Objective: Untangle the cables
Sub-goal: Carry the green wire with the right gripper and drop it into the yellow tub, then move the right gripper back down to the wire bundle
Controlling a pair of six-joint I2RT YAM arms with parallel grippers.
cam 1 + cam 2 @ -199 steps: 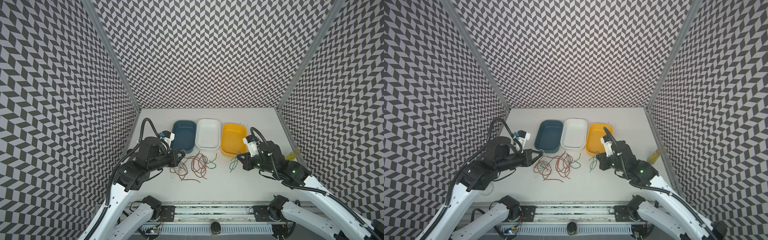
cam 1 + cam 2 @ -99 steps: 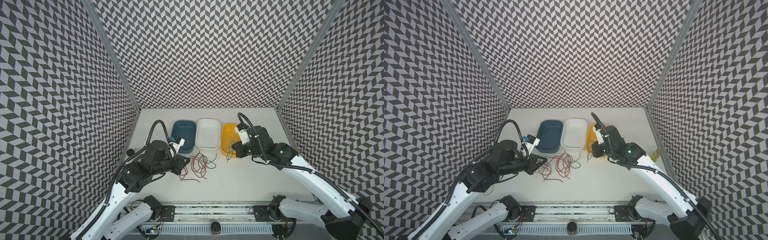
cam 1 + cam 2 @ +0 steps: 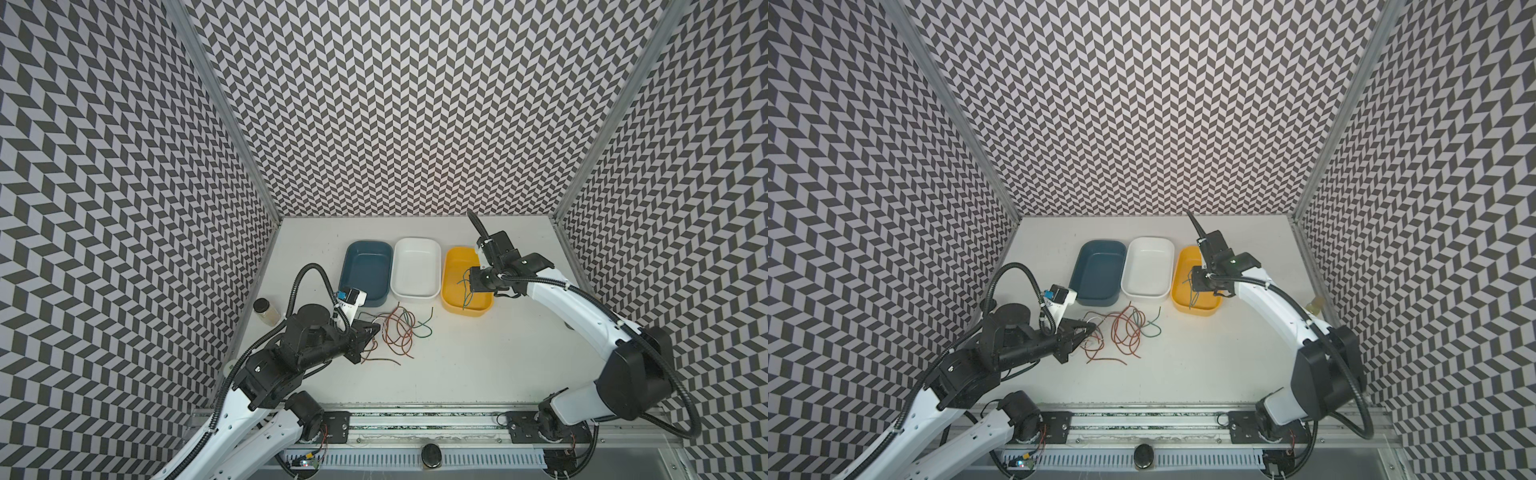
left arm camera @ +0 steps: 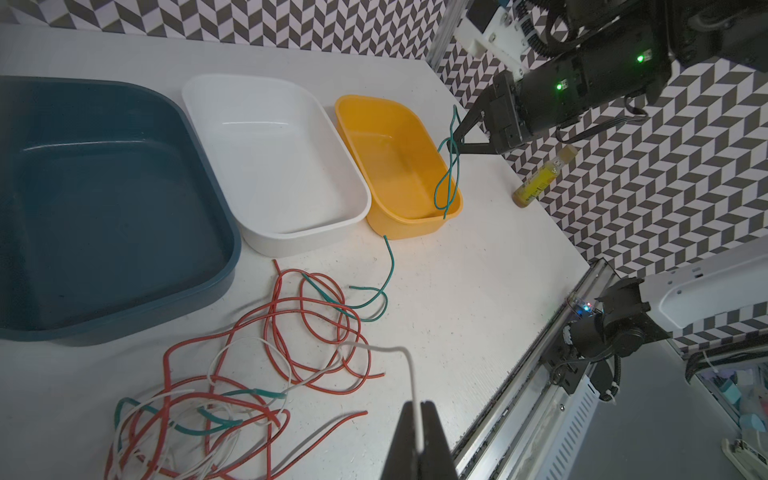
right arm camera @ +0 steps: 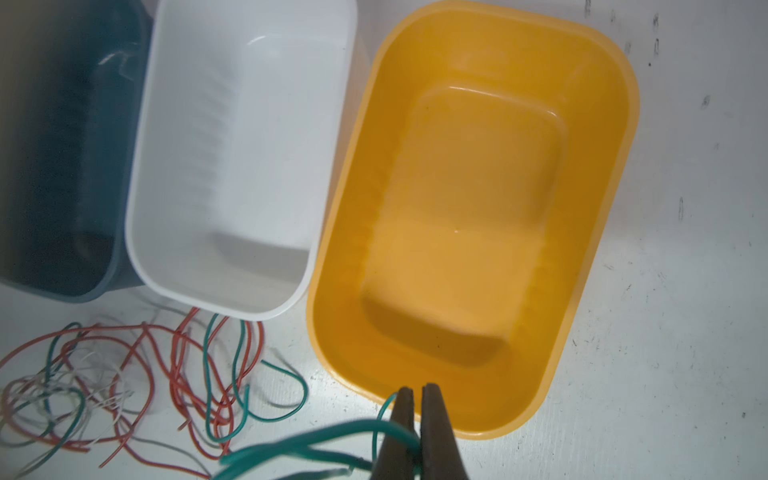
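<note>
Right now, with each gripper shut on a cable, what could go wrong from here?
1. The right gripper holds the green cable over the yellow tub, and the cable's loose end hangs near the tub's rim. If it is released here, it may drape over the edge.
2. The left gripper pinches the white cable, which runs into the tangle of red and green loops. A hard pull could tighten the knot or drag the whole pile.

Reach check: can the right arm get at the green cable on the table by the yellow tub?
Probably not yet: the right arm has its jaws shut on another green cable over the yellow tub. The green cable on the table is also tangled with the red one.
</note>
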